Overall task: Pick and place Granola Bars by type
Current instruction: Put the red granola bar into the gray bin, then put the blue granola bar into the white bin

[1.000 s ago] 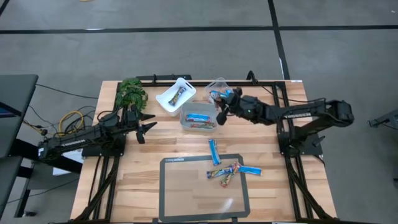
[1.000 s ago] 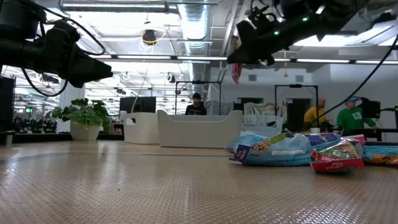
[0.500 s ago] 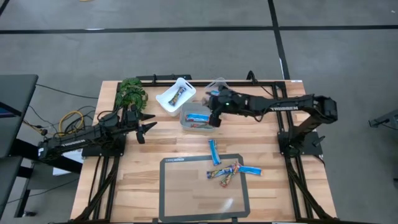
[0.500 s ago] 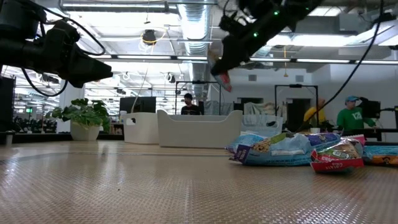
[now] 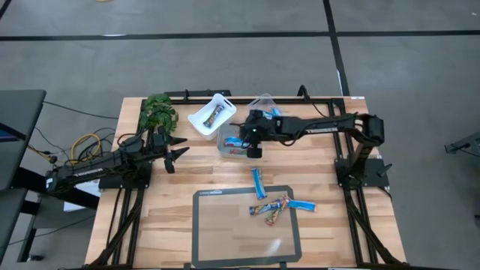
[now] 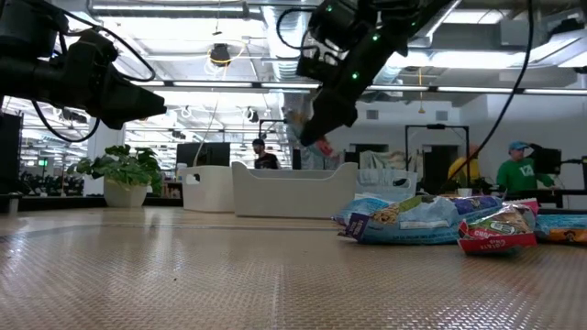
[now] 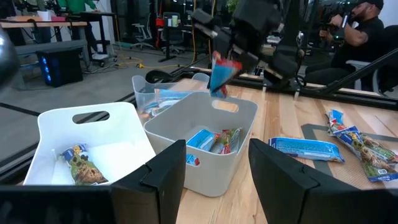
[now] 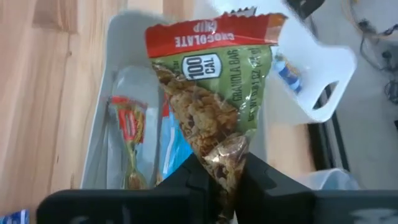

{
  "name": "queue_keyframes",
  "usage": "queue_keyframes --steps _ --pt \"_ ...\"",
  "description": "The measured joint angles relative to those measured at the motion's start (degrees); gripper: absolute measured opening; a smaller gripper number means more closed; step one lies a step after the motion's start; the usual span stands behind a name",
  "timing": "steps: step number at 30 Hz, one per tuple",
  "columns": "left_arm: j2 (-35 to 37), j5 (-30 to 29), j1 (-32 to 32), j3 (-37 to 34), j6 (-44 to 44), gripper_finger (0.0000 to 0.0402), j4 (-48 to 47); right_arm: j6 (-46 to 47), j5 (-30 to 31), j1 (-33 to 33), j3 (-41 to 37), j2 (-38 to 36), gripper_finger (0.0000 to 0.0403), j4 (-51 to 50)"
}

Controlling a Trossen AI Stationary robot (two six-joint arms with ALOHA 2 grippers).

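My right gripper [image 5: 252, 144] hovers over the grey tub [image 5: 229, 133], shut on a granola bar [image 8: 208, 93] with a red-orange top and a green label. The grey tub holds blue and mixed bars [image 7: 214, 140]. The white tub [image 5: 202, 124] at the far side holds one mixed bar [image 5: 215, 114]. A clear tub [image 5: 262, 102] stands to the right of it. Loose bars lie near the mat: one blue [image 5: 259, 182] and a small cluster [image 5: 279, 205]. My left gripper [image 5: 177, 156] waits open, left of the tubs. My right gripper pinches the bar's crimped end [image 8: 225, 155] between its two fingers, coming from above and slanting down. The bar hangs below the fingers [image 6: 323, 117], lifted clear above the grey tub's open top [image 7: 219, 104].
A potted plant [image 5: 158, 112] stands at the far left corner. A dark-framed mat [image 5: 246, 241] lies at the near edge. The right arm [image 5: 322, 127] reaches across the far side. People show in the room beyond the table.
My right gripper has carried the bar toward the table's left and downward, from beside the clear tub to above the grey tub, staying shut on it.
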State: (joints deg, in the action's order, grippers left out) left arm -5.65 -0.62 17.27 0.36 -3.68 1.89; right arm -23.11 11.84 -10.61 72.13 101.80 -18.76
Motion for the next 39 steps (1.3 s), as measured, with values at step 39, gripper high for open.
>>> queue_keyframes --steps 39 --pt "0.0 0.0 0.0 0.0 0.0 0.0169 0.0 62.6 -1.1 14.3 0.5 -9.0 0.0161 -30.5"
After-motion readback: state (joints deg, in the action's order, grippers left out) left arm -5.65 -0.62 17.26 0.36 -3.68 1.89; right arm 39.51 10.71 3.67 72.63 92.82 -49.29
